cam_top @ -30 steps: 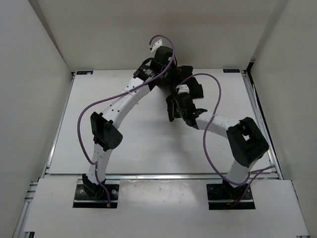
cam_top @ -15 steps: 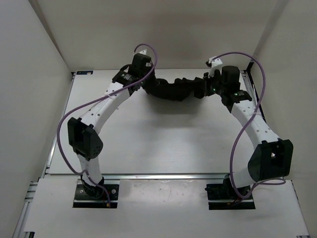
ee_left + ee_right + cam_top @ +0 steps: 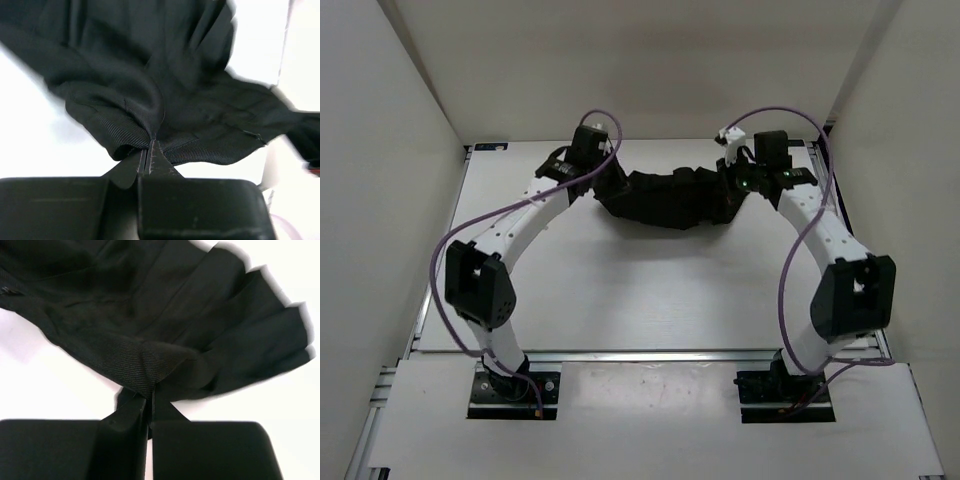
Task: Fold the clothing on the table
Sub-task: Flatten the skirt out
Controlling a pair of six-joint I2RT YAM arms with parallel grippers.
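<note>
We are judging this as the spreading-out step, before any fold. Our left gripper (image 3: pixel 149 152) is pinching one end of the clothing (image 3: pixel 665 198) and our right gripper (image 3: pixel 150 400) is clamping the other. It is sagging as a wrinkled, bunched black band over the far side of the table (image 3: pixel 620 290). Next we are needing to lay it flat.

The left arm (image 3: pixel 525 220) and right arm (image 3: pixel 817 225) are white tubular links joined by bulky black joint housings (image 3: pixel 478 287), set on black base plates (image 3: pixel 510 392) at the bottom of the frame. A thin purple cable (image 3: pixel 782 109) loops along each. The left gripper (image 3: pixel 150 145) and right gripper (image 3: pixel 149 399) are matte black, with thin tapering fingers on a broad boxy body.
</note>
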